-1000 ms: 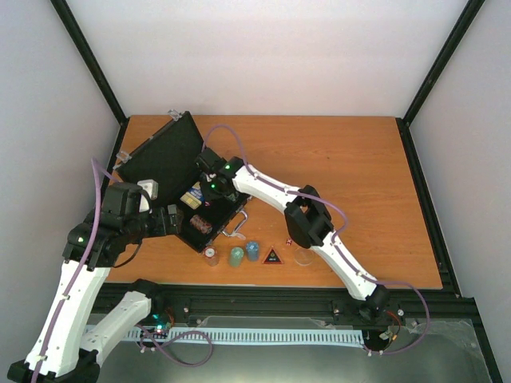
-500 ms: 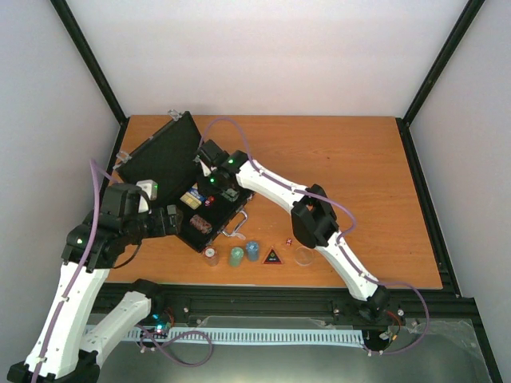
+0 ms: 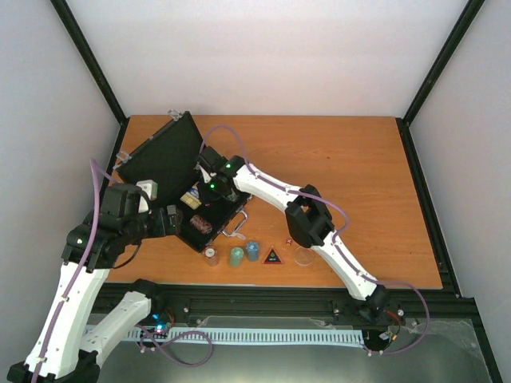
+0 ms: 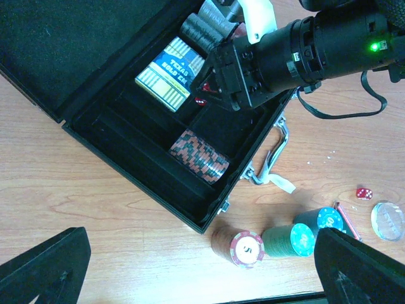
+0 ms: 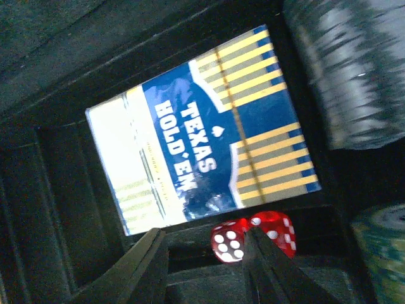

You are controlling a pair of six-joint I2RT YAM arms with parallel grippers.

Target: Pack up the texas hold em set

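Observation:
The black case (image 3: 164, 159) lies open at the table's left, also in the left wrist view (image 4: 95, 120). In it are a blue Texas Hold'em card deck (image 5: 202, 161), two red dice (image 5: 253, 237), a dark chip stack (image 5: 345, 69) and a red-black chip stack (image 4: 199, 154). My right gripper (image 5: 209, 266) is open and empty, low inside the case, with the dice by its right finger. My left gripper (image 4: 202, 278) is open and empty above the table in front of the case. Red (image 4: 245, 247), green (image 4: 291, 239) and blue (image 4: 326, 220) chip stacks stand on the table.
A loose red die (image 4: 362, 193), the clear disc (image 4: 387, 220) and the black triangle (image 3: 272, 256) lie right of the chip stacks near the front edge. The case's silver handle (image 4: 269, 161) points toward them. The raised lid (image 3: 160, 152) leans back-left.
My right gripper rose a little toward the back of the case, then came back down over the dice. My left arm has barely moved.

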